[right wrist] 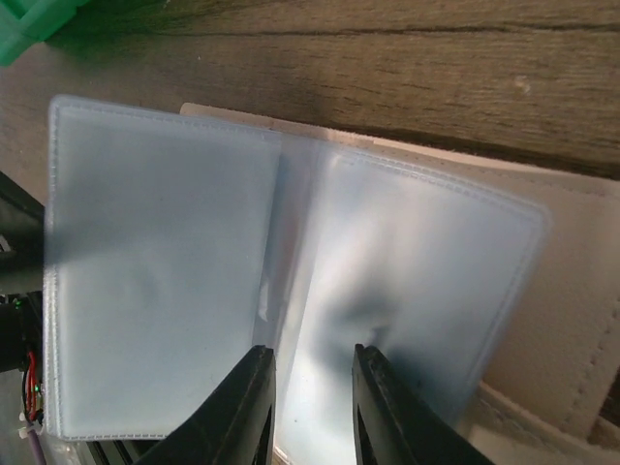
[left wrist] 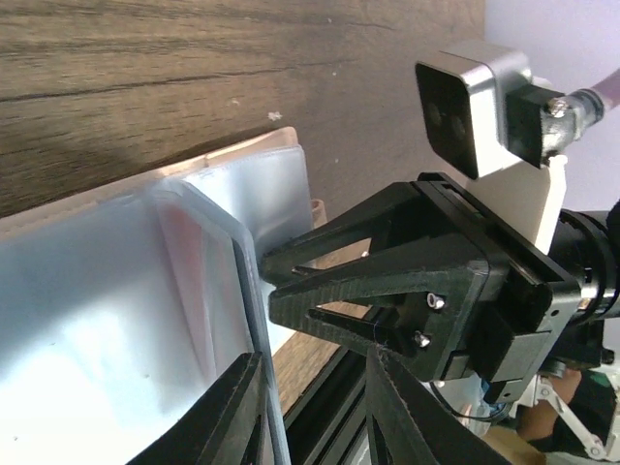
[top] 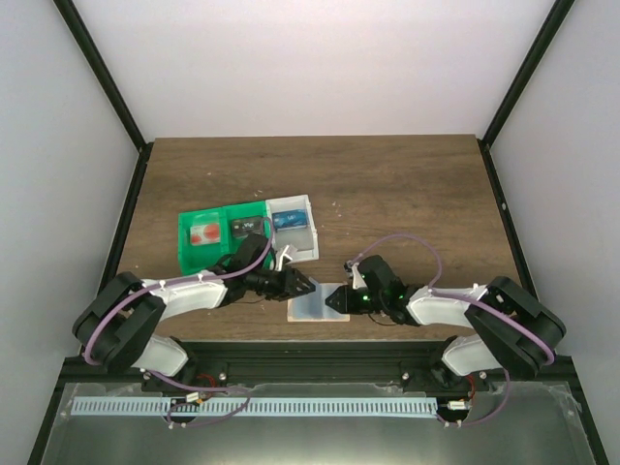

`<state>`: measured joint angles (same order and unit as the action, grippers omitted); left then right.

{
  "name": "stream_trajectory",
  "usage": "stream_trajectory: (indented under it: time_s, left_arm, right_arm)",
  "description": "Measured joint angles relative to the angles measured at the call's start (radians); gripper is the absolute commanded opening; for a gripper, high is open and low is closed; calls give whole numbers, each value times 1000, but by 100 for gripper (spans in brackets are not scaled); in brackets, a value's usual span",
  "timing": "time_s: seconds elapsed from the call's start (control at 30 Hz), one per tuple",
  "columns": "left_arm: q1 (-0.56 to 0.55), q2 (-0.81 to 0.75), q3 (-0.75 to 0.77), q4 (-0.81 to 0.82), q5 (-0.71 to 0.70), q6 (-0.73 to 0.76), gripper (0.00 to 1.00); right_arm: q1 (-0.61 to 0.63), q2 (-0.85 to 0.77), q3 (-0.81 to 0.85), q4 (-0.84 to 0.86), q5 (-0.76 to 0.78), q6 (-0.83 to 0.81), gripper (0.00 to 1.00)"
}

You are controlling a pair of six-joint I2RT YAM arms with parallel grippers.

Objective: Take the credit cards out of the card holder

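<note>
The card holder lies open near the front edge, its blue-grey panels spread over the tan cover. My left gripper sits at its upper left edge, fingers apart, with a raised panel edge beside the left finger. My right gripper hovers over the holder's right side, open, the fold lying under the gap. A pale credit card with red circles rests in the green tray. A blue card rests in the white box.
The green compartment tray and the translucent white box stand just behind the left gripper. A dark item lies in the tray. In the left wrist view the right gripper and its camera sit very close.
</note>
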<state>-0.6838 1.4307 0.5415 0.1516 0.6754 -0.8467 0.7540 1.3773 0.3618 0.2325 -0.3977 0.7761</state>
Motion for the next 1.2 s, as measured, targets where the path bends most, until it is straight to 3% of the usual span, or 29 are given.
stream_trajectory:
  time_s: [0.63,1.07,1.13,1.2]
  left_arm:
    - [-36,44,28,69,46,-19,31]
    - [-37,90,28,164,84,-43,32]
    - [-37,102,28,163,87,-43,34]
    - [-37,101,29,147,81,-39,42]
  right_arm:
    - [0,-5,-6,6,-1,7,18]
    - [0,-114,-39,53,7,26,20]
    - [0,-124,-39,53,10,27,21]
    - [0,-130,-39,48,14,29,22]
